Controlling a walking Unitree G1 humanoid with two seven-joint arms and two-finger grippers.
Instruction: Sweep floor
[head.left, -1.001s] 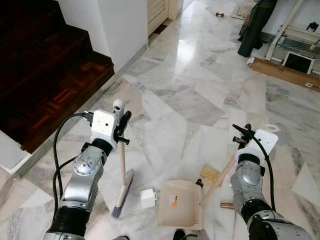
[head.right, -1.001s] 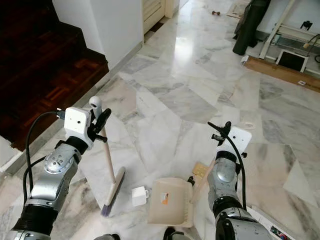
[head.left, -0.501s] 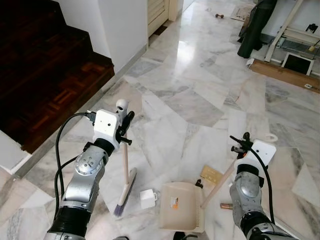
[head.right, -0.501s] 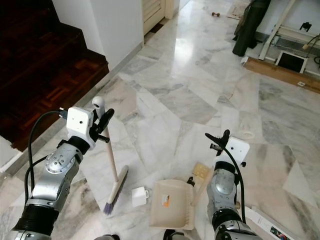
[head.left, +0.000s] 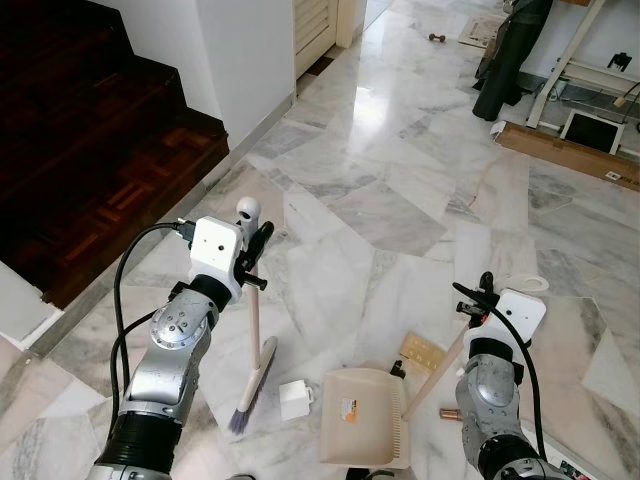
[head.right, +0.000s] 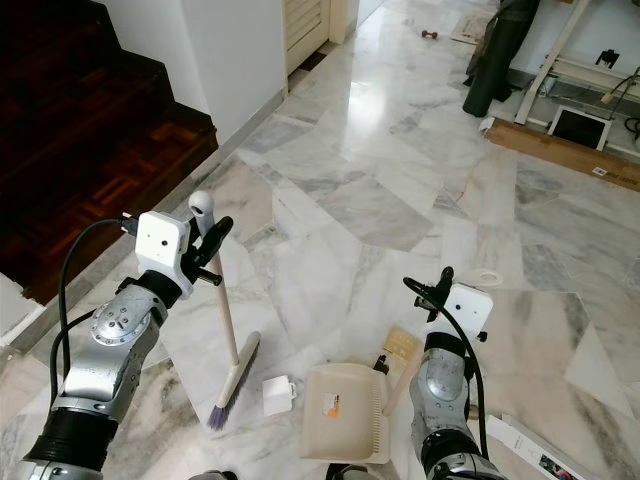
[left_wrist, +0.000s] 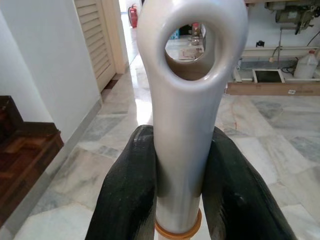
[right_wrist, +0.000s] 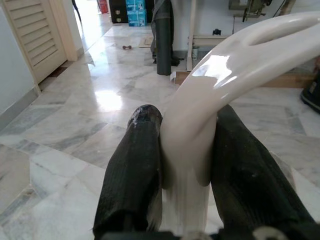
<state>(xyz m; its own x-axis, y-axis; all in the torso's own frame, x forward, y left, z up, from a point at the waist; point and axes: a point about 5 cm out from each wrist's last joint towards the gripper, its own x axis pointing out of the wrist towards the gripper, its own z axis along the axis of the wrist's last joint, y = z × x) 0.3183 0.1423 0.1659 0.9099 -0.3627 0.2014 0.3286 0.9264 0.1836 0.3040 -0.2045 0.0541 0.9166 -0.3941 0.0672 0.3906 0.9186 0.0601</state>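
Observation:
My left gripper (head.left: 254, 256) is shut on the top of a broom's beige handle (head.left: 252, 320). The white hanging loop (left_wrist: 192, 45) stands just above its fingers (left_wrist: 132, 190). The broom stands nearly upright, its purple-tipped bristle head (head.left: 250, 392) on the marble floor. My right gripper (head.left: 474, 301) is shut on the cream dustpan handle (right_wrist: 200, 125), which slopes down to the beige dustpan (head.left: 365, 428) lying flat on the floor between my arms. A small white box (head.left: 295, 398) lies between broom head and dustpan. A tan card (head.left: 422, 350) and a small cylinder (head.left: 447, 412) lie beside the handle.
Dark wooden stairs (head.left: 90, 150) rise at the left beside a white wall (head.left: 250, 50) and a louvred door (head.left: 312, 25). At the far right stand a dark bag (head.left: 508, 60), a wooden plank (head.left: 565, 152) and a white frame. The dustpan handle's hanging loop sticks out past my right gripper.
My right gripper has drawn down and back toward me with the dustpan handle, and the dustpan has slid slightly nearer. The broom stays almost where it was. The view has shifted a little.

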